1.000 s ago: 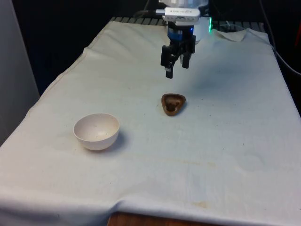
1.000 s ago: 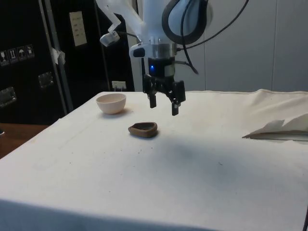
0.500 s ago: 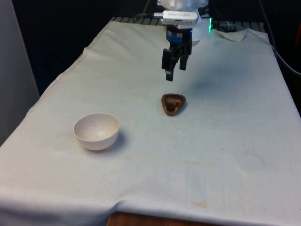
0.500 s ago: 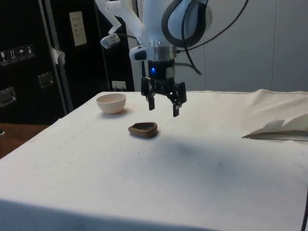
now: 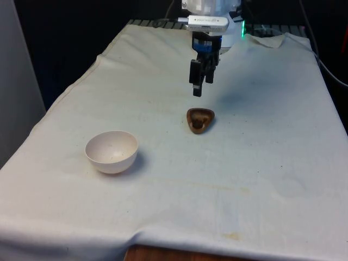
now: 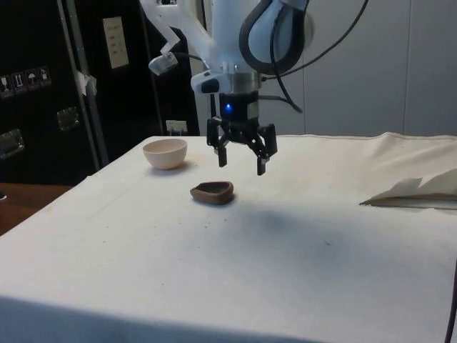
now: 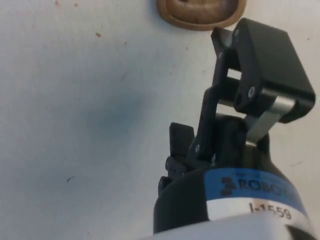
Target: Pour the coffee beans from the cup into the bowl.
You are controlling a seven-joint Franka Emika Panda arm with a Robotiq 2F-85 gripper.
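White cloth (image 5: 261, 163) covers the bench from end to end, creased at the far corner on the front view's right. Above it the white arm (image 6: 235, 36) hangs over the middle of the bench, and its black gripper (image 6: 240, 157) is in the air — fingers spread apart, holding nothing. Compared with a second ago the gripper has turned about its upright axis: in the front view the two fingers now line up almost one behind the other, and in the side view they stand wider apart. The pale bowl (image 5: 111, 151) sits upright toward the front view's left, unmoved. The small brown cup (image 5: 200, 119) rests on the cloth just below and in front of the gripper, well apart from the bowl — dark beans inside, untouched.
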